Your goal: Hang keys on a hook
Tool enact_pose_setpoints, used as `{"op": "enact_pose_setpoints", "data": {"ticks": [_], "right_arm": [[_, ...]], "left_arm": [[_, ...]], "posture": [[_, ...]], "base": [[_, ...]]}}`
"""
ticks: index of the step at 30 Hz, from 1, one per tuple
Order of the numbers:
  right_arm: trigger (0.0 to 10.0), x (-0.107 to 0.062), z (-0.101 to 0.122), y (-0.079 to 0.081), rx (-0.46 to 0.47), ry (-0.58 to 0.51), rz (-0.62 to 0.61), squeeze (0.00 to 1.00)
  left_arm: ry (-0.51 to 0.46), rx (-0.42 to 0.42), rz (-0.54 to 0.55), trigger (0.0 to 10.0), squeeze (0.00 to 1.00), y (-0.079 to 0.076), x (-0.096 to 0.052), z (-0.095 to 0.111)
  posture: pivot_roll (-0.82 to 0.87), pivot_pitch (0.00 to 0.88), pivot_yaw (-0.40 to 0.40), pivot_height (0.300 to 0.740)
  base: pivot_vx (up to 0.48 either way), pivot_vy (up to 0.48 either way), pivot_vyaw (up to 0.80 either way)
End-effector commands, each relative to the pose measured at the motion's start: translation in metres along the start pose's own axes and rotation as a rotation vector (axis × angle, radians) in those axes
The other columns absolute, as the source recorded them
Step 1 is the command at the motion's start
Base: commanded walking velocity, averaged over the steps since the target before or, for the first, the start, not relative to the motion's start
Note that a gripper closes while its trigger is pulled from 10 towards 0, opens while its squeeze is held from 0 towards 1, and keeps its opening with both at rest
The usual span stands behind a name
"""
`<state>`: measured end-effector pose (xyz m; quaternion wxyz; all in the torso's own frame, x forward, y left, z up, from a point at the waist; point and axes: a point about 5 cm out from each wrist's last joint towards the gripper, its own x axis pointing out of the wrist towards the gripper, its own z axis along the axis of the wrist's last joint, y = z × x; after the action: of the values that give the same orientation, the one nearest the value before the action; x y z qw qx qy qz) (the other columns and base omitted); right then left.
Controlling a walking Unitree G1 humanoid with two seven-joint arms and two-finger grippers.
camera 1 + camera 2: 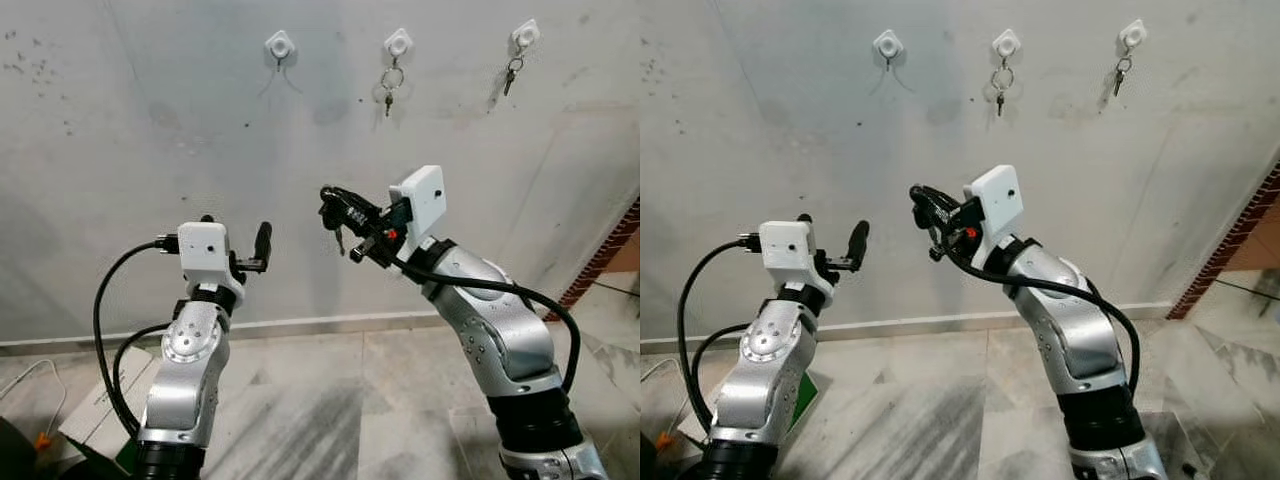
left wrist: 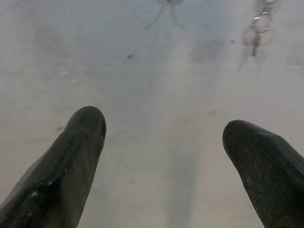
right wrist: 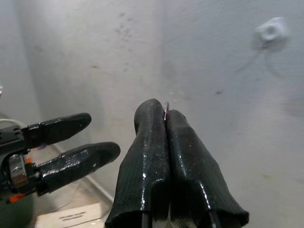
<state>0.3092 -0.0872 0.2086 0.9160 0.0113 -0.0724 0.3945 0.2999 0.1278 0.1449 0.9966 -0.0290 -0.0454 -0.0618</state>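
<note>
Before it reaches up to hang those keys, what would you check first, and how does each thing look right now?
1. Keys held: ok. The right gripper is shut on them; the ring peeks out between its fingers in the right wrist view.
2. A free hook: ok. The leftmost hook carries nothing; the middle hook and the rightmost hook each hold keys already.
3. Path to that hook: ok. Bare wall lies between gripper and hook.
4. Left gripper out of the way: ok. It is open, off to the left.
5. Ring turned to slip over the hook: cannot tell.
</note>
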Motion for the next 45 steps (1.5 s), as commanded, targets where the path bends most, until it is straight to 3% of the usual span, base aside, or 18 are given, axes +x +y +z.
{"op": "enact_pose_setpoints", "data": {"ticks": [1, 10, 24, 45], "right_arm": [[10.0, 0.004, 0.003, 0.003, -0.011, -0.011, 0.019, 0.0], [10.0, 0.003, 0.003, 0.003, -0.013, -0.016, 0.011, 0.0], [10.0, -0.017, -0.006, -0.001, -0.054, 0.014, -0.082, 0.0], [10.0, -0.017, -0.008, 0.009, -0.115, 0.024, -0.059, 0.0]], "left_arm": [[0.011, 0.001, 0.007, 10.0, 0.0, 0.004, -0.001, -0.002], [0.015, -0.01, -0.009, 10.0, 0.0, 0.001, -0.001, -0.003], [0.011, -0.022, -0.033, 10.0, 0.0, 0.005, -0.007, -0.003], [0.007, -0.033, -0.037, 10.0, 0.0, 0.005, -0.01, -0.003]], "posture": [[-0.01, 0.022, 0.047, 0.74], [-0.02, 0.021, 0.049, 0.74], [-0.01, 0.012, 0.045, 0.74], [-0.02, 0.005, 0.042, 0.74]], "base": [[0.0, 0.0, 0.8], [0.0, 0.0, 0.78], [0.0, 0.0, 0.0], [0.25, 0.0, 0.0]]}}
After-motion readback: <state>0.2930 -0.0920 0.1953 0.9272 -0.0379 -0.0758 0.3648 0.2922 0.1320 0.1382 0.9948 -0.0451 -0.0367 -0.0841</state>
